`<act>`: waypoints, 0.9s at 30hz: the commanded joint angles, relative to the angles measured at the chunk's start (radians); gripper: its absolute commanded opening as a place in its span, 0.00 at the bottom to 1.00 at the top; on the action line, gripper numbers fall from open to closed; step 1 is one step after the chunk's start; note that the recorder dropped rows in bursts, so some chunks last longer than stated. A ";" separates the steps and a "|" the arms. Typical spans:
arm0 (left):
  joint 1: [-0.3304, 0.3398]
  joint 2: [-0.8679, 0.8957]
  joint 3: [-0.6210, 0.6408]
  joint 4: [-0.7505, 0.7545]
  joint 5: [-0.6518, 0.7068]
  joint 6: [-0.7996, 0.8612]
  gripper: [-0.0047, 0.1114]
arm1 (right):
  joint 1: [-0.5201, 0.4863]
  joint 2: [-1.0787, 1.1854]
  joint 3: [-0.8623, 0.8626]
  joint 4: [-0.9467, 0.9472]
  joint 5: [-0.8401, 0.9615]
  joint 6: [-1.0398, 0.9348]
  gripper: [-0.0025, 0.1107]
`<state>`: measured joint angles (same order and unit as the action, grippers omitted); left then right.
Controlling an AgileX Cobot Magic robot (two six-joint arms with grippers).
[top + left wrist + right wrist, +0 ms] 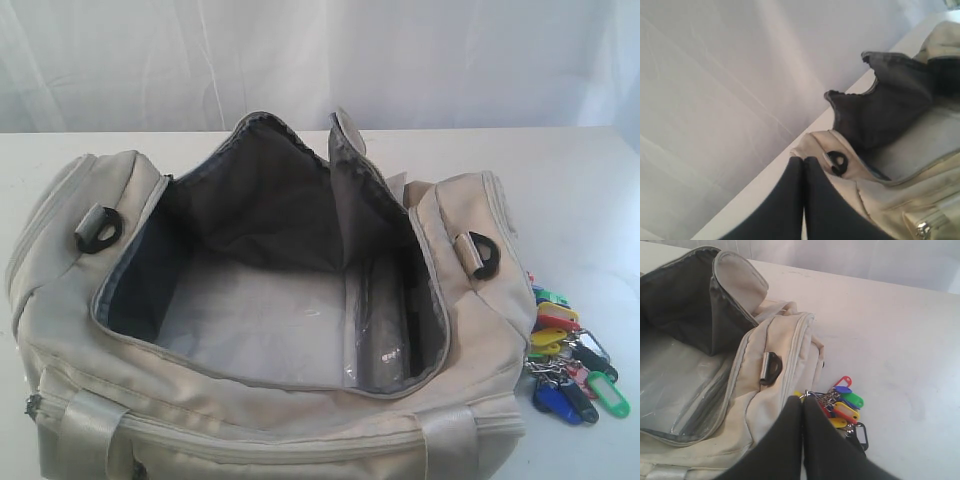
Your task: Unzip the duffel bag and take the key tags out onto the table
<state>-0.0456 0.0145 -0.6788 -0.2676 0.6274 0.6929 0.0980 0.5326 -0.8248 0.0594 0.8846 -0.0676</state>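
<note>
**Ext view.** Bag (270, 400) sits at ctr, running to 6 and 9 o'clock of the frame, on the table (590, 200).
- Main zip is undone and the mouth is wide open. Dark lining (250, 200) is exposed.
- Flap (350, 150) stands up at 12 o'clock of the mouth.
- One black D-ring (98, 230) at the bag's 9 o'clock end, a 2nd D-ring (483, 255) at the 3 o'clock end.
- Tags (565, 350) lie on the table at 4 o'clock of the bag, just beside its end and outside it. Red, yellow, green, blue and black are visible, on metal rings.
- Curtain (300, 60) hangs behind, at 12 o'clock.

**L wrist view.** L gripper (803, 160) has its black fingers pressed together, nothing between them.
- Tips line up w/ the bag (880, 200) end and a D-ring (836, 163) here, but are well clear of them.
- Upright lining (885, 95) is beyond.
- Table (765, 185) edge and curtain (715, 75) are also in shot.

**R wrist view.** R gripper (803, 398) has its fingers pressed together.
- Tags (845, 407) are on the table (890, 325), just beside the bag (785, 355) end, below its D-ring (771, 368).
- The tips line up w/ the tag ring here. Can't tell whether they touch it.
- Lining (680, 305) is visible inside the open mouth.
</note>
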 commanded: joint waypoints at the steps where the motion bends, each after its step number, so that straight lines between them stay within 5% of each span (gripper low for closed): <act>1: 0.006 -0.015 0.112 0.037 -0.083 0.002 0.04 | -0.008 -0.003 0.000 -0.007 -0.004 0.002 0.02; 11: 0.006 -0.015 0.350 0.025 -0.134 -0.020 0.04 | -0.008 -0.003 0.000 -0.007 -0.004 0.002 0.02; 19: 0.006 -0.015 0.506 0.053 -0.381 -0.467 0.04 | -0.008 -0.003 0.000 -0.007 -0.004 0.002 0.02; 27: 0.006 -0.015 0.679 0.063 -0.501 -0.563 0.04 | -0.008 -0.003 0.000 -0.007 -0.004 0.020 0.02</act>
<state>-0.0456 0.0044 -0.0385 -0.2012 0.1526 0.1679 0.0980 0.5326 -0.8248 0.0594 0.8846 -0.0555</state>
